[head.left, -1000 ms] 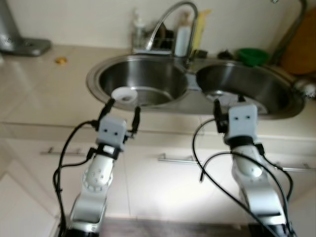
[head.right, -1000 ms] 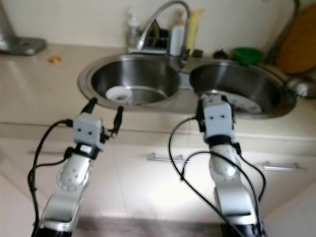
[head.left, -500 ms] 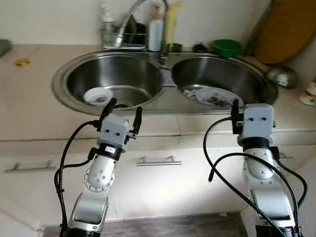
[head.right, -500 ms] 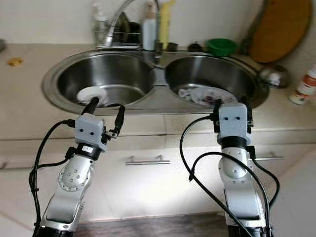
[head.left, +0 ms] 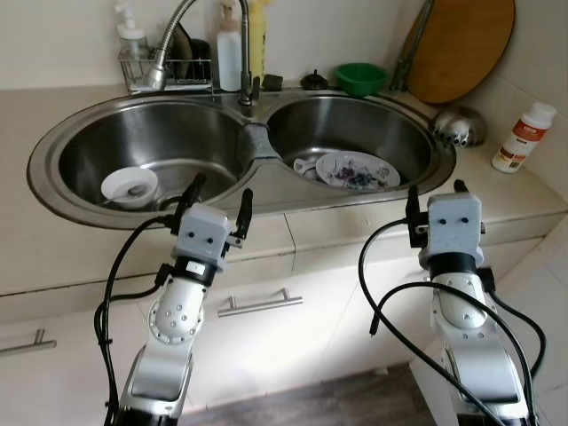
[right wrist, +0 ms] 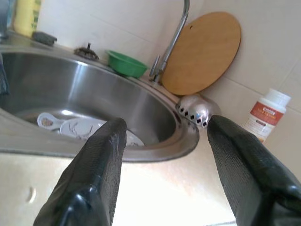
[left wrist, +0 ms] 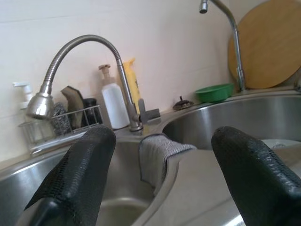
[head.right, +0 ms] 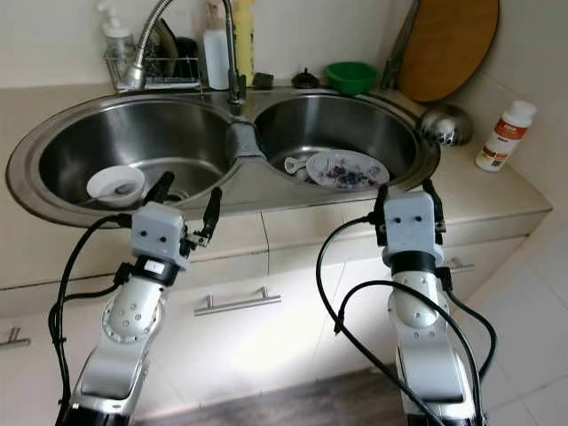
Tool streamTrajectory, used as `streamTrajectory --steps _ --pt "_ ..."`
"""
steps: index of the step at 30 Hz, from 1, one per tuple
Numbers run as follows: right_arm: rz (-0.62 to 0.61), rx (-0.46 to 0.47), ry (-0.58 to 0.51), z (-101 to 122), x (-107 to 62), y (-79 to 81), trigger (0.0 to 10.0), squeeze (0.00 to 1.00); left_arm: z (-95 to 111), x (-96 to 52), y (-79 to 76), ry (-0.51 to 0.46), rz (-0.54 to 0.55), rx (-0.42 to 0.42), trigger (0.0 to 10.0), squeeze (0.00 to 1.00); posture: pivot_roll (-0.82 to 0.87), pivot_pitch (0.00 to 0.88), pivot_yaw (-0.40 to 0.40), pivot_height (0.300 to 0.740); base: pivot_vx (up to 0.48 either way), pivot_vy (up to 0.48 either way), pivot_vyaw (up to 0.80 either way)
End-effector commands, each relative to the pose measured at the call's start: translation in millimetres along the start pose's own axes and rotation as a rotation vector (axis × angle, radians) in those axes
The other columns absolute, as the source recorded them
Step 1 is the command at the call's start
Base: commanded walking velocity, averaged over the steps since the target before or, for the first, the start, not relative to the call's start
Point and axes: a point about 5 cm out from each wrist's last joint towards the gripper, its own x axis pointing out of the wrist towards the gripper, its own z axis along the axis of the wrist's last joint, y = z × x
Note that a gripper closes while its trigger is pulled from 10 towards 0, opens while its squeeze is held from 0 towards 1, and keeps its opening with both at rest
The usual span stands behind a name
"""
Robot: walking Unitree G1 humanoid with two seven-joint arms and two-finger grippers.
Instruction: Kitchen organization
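A steel double sink [head.left: 253, 142] is set in the beige counter before me. A white bowl [head.left: 130, 185] lies in its left basin. In the right basin lie a flower-patterned plate [head.left: 357, 169] and a small white spoon [head.left: 302, 167]. A grey cloth [left wrist: 162, 157] hangs over the divider between the basins. My left gripper [head.left: 222, 186] is open and empty, held at the counter's front edge by the left basin. Over the counter edge below the right basin, my right gripper [head.left: 436, 188] is open and holds nothing.
Behind the sink stand a curved faucet [head.left: 191, 18], a wire caddy with sponges [head.left: 164, 71], soap bottles [head.left: 229, 58] and a green bowl [head.left: 359, 78]. A round wooden board [head.left: 461, 49] leans on the wall. A metal strainer [head.left: 459, 127] and a white orange-labelled bottle [head.left: 524, 136] are at the right. Cabinet handles [head.left: 256, 303] are below.
The camera has swung right and looks down more steeply, so the sink has slid left in the picture and the bottle has come into view. Both grippers stay open in front.
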Motion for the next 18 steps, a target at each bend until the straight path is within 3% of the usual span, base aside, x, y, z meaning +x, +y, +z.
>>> streamTrajectory --steps 1,18 --pt "-0.009 -0.027 -0.026 5.6 -2.3 -4.5 10.0 0.00 2.4 1.2 -2.1 -0.014 -0.011 0.004 10.0 0.00 0.02 0.000 -0.052 0.740 0.000 0.000 -0.78" --pt "-0.043 -0.020 -0.033 7.4 1.0 -4.9 10.0 0.00 4.6 3.0 2.0 -0.033 -0.003 0.043 10.0 0.00 0.03 0.000 -0.049 0.740 0.000 0.000 -0.78"
